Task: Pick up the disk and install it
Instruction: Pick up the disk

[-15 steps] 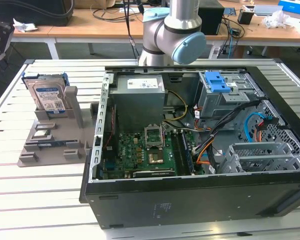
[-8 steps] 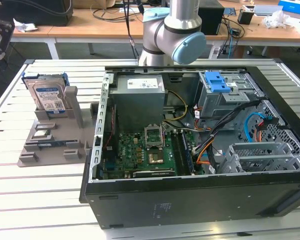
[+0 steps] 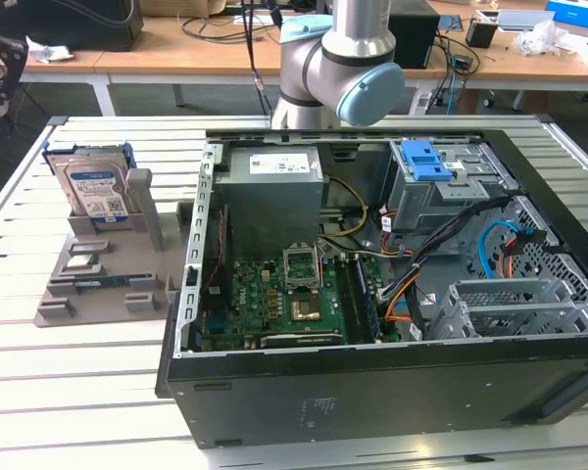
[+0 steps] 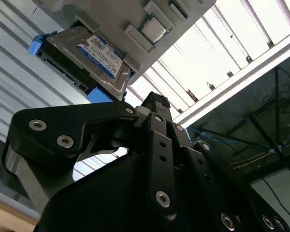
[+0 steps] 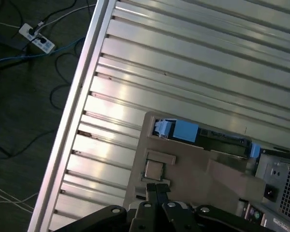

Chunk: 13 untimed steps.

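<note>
Slatted aluminium table (image 3: 78, 392), cluttered desks behind it, carries an open computer case (image 3: 372, 392) and, on the exterior view's left, a grey holder (image 3: 108, 284). The disk (image 3: 96, 186) stands on edge in a slot of that holder, label facing out and blue rails at its sides, not yet lifted. The arm (image 3: 338, 59) rises behind the case.

In both wrist views the gripper (image 5: 158, 189) (image 4: 154, 101) hangs over the holder with its fingertips (image 5: 152, 189) pressed together and nothing between them. The disk lies ahead of the fingertips and well apart from them, seen from above in the first wrist view as a thin top edge between two blue rail ends (image 5: 183, 130). A square silver chip (image 5: 153, 169) sits on the holder between the fingertips and the disk.

That top edge appears to run nearly along the line on which the fingers would part, not across it. As the gripper is turned now, the disk's length and not its thin side seems to face the gap. In the second wrist view the label (image 4: 99, 53) shows beyond the fingertips, the disk clear of them
</note>
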Motion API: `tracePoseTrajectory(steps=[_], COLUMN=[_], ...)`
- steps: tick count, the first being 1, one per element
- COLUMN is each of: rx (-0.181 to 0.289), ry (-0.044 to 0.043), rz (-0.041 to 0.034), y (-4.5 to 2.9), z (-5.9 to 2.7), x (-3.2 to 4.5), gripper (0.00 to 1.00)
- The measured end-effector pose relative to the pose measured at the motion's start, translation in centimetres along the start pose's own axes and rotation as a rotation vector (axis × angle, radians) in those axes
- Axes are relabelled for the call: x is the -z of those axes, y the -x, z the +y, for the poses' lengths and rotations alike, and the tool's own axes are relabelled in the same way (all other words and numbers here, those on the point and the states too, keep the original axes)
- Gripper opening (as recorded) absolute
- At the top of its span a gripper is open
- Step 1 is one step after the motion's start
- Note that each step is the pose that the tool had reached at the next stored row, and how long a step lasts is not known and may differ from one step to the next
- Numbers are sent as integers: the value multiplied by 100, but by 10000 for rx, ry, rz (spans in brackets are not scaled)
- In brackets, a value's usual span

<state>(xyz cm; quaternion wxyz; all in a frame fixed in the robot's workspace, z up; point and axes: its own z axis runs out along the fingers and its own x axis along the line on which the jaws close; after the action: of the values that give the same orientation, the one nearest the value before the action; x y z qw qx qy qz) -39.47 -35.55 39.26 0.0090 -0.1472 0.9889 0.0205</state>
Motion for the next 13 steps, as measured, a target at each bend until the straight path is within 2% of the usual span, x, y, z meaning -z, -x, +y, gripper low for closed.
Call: tracePoseTrajectory(steps=[2,4,6,7,13], rx=[241,870,1142,1455,2431], ry=[6,21,28,35,58], rz=[9,33,44,55,93], y=[0,0,0,0,0], z=[0,0,0,0,0], x=[0,0,0,0,0], gripper=[11,11,11,11,11])
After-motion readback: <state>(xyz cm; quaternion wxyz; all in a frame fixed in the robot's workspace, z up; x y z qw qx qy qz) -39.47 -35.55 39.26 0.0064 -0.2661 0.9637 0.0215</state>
